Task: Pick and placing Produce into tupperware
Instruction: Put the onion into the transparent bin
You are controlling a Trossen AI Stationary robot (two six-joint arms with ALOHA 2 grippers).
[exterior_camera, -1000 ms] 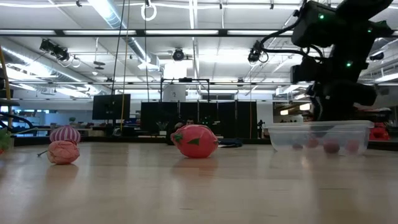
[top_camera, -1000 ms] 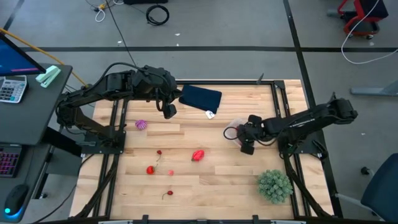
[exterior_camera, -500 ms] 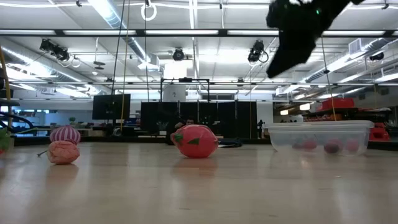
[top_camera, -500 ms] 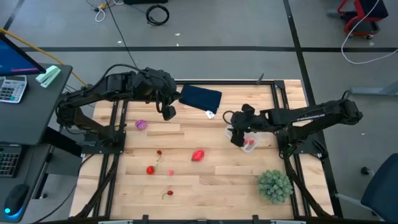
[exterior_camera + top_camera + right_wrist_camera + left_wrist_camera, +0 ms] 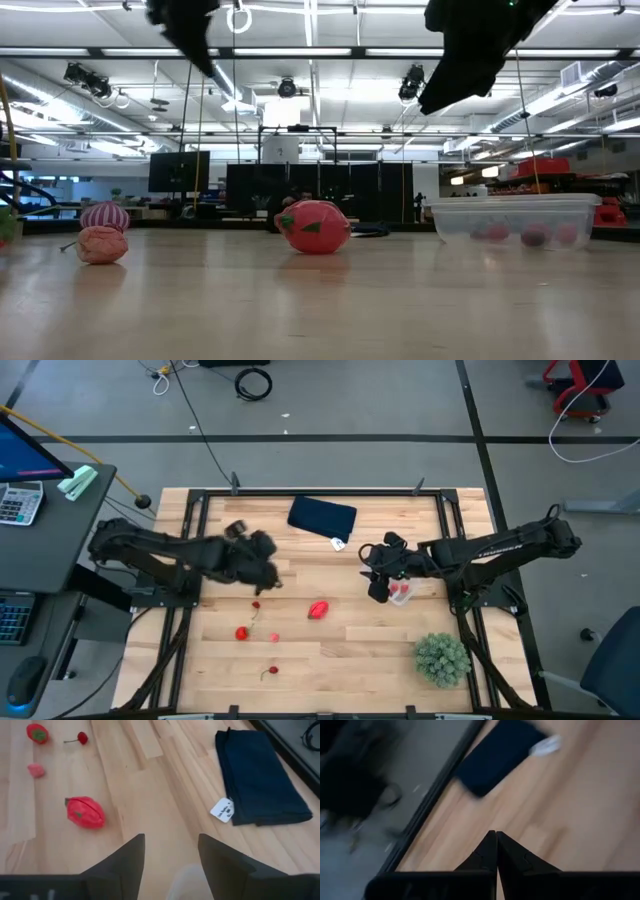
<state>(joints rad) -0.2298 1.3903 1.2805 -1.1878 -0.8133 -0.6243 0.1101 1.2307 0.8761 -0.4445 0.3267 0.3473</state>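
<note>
Tupperware [image 5: 399, 591] sits toward the worktop's right edge from above, we note, right gripper [image 5: 377, 584] beside it. At table level, red pieces rest inside. Left wrist: fingers [image 5: 487, 856] pressed together. Right wrist: fingers [image 5: 125, 861] spread, empty, facing a red fruit [image 5: 85, 812].

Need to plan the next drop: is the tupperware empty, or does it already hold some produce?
Not empty. In the low view, reddish pieces show through the tupperware's clear wall, resting on its bottom.
</note>
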